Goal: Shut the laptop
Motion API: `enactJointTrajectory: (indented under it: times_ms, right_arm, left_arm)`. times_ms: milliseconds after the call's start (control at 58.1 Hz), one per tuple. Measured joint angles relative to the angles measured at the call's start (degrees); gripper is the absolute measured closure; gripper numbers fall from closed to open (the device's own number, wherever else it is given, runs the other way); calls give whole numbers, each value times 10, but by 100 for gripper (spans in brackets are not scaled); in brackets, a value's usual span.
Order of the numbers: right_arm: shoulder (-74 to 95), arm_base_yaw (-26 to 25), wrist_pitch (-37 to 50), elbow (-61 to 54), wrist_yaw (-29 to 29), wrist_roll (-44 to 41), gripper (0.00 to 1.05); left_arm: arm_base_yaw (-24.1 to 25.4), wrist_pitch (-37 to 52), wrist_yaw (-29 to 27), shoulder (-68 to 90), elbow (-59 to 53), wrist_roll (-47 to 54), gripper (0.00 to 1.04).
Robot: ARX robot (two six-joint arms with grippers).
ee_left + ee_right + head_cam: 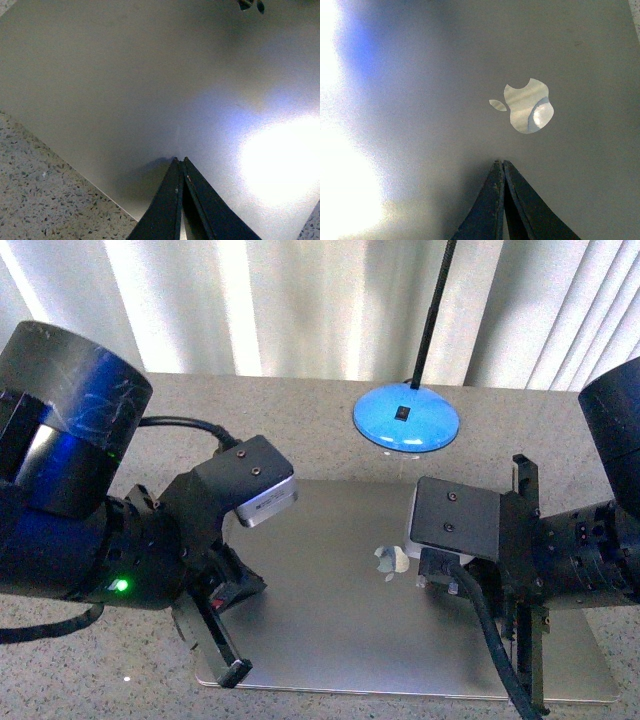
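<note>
Speckled worktop (120,685) runs along the near edge, and the laptop (340,640) lies flat on it with its lid fully down, silver back facing up. Near the middle of the lid's left side the left fingers (167,200) are pressed together, no gap between the tips, which point at the bare metal close to the lid's edge; a small shadow sits under them, but I cannot tell whether they touch. To the right, at about the same depth, the right fingers (490,200) are likewise squeezed together with nothing between them, tips aimed at the lid just short of the logo (527,106). Contact there cannot be judged either. In the front view the logo sits near the lid's middle, between the two arms. A bright glare patch washes out part of the lid in both wrist views. Beyond the laptop's far edge stands a round blue lamp base (406,418), just apart from it, with a thin black stalk (432,315) rising from it. Pale curtains (250,300) hang behind the worktop.
</note>
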Motion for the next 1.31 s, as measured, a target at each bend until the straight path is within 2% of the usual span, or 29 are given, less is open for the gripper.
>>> enactJointTrajectory:
  times_ms: [207, 344, 396, 448, 499, 585, 654, 671, 740, 775, 792, 809, 844, 895, 947, 999, 1067, 1222, 1291, 1308]
  right_arm:
    - [-21, -5, 18, -9, -7, 37, 102]
    - [-52, -14, 100, -9, 13, 110, 102]
    - [-70, -19, 151, -4, 51, 161, 102]
    - [-87, -23, 177, 6, 71, 229, 94]
    - [-96, -26, 181, 10, 75, 263, 83]
    - [-93, -28, 180, 7, 75, 288, 69]
    - [-91, -27, 180, 5, 75, 298, 57]
    - [-91, -27, 180, 5, 75, 299, 53]
    - [-89, -21, 186, 4, 83, 308, 41]
    - [-78, -14, 247, -10, 136, 334, 44]
    - [-71, -12, 304, -25, 169, 358, 48]
    - [-64, -10, 358, -41, 226, 383, 51]
    - [-59, -10, 431, -67, 282, 422, 57]
    - [-63, -19, 526, -112, 344, 486, 66]
    - [-90, -34, 593, -154, 356, 528, 76]
    - [-126, -45, 607, -181, 353, 547, 85]
    - [-175, -56, 607, -222, 337, 566, 101]
    - [-251, -75, 584, -285, 313, 576, 102]
    - [-287, -85, 570, -307, 309, 577, 102]
    - [-297, -88, 566, -313, 308, 578, 102]
  left_arm:
    - [29, 36, 3, -2, -14, -37, 101]
    - [65, 80, 9, -26, -24, -100, 101]
    - [95, 136, -9, -53, -29, -170, 101]
    - [143, 209, -51, -93, -30, -274, 101]
    - [198, 205, -105, -139, -18, -388, 91]
    - [241, 194, -134, -168, -15, -519, 77]
    - [252, 193, -137, -171, -15, -577, 67]
    - [252, 191, -135, -169, -15, -596, 61]
    - [247, 188, -130, -162, -19, -621, 49]
    - [244, 188, -128, -160, -20, -630, 44]
    - [242, 188, -127, -160, -20, -632, 40]
    - [242, 188, -125, -160, -20, -633, 39]
    - [238, 188, -126, -161, -20, -638, 31]
    - [237, 204, -131, -159, -23, -624, 26]
    - [235, 315, -154, -142, -52, -563, 34]
    - [235, 427, -166, -137, -104, -475, 45]
    - [230, 504, -171, -163, -164, -379, 61]
    - [220, 514, -177, -239, -232, -323, 88]
    - [202, 509, -205, -273, -264, -314, 102]
    - [200, 508, -205, -277, -268, -314, 101]
